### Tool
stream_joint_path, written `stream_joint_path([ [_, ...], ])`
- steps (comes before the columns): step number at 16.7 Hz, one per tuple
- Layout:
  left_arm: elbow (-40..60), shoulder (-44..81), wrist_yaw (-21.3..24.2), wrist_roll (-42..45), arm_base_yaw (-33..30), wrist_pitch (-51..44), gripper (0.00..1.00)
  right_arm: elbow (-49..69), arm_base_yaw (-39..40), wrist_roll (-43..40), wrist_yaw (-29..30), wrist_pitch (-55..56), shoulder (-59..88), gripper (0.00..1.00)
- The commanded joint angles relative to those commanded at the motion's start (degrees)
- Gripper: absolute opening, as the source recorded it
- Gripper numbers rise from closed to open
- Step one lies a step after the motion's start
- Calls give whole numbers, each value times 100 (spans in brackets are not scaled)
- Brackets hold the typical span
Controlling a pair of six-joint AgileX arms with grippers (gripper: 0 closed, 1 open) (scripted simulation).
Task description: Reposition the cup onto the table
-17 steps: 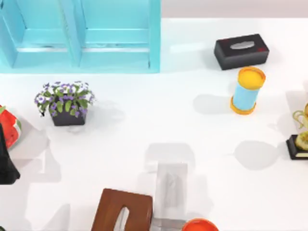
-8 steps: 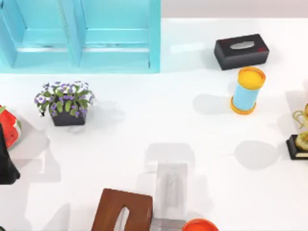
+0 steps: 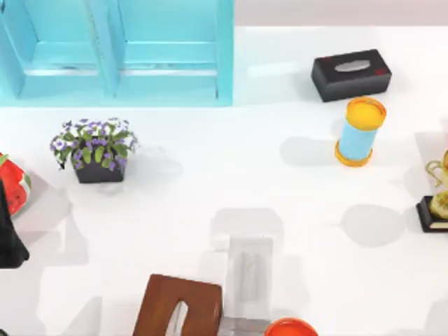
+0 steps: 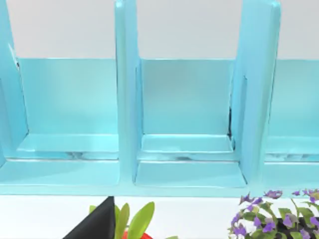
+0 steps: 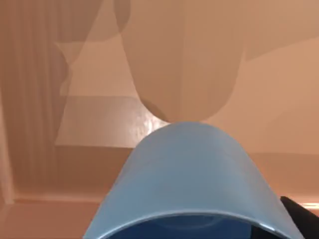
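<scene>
The cup (image 5: 192,184) sits close under the right wrist camera, rim toward the lens, over a tan-brown surface, not the white table (image 3: 210,182). Whether the right pincer grips it cannot be told. The left wrist camera faces the turquoise cabinet (image 4: 189,124), with the flower pot (image 3: 98,150) near it. Judgement: the cup is at the pick-up or early carry stage. Next, it must travel to bare tabletop, clear of the tissue box (image 3: 350,73) and the cylinder (image 3: 359,131).

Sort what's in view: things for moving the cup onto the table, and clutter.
For the job:
- cup, close before the right wrist camera
- table

Clutter:
- turquoise cabinet
- flower pot
- black tissue box
- light-blue cylinder
- brown wooden block
</scene>
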Motion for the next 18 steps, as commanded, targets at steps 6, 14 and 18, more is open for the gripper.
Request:
stream_joint_path([
  [6, 0, 0, 0, 0, 0, 0, 100, 406, 1105, 1090, -16, -1316, -974, 0],
  [14, 0, 0, 0, 0, 0, 0, 100, 615, 1335, 1355, -56, -1406, -926, 0],
  [18, 0, 0, 0, 0, 0, 0, 100, 1619, 2187, 2322, -154, -1481, -416, 0],
])
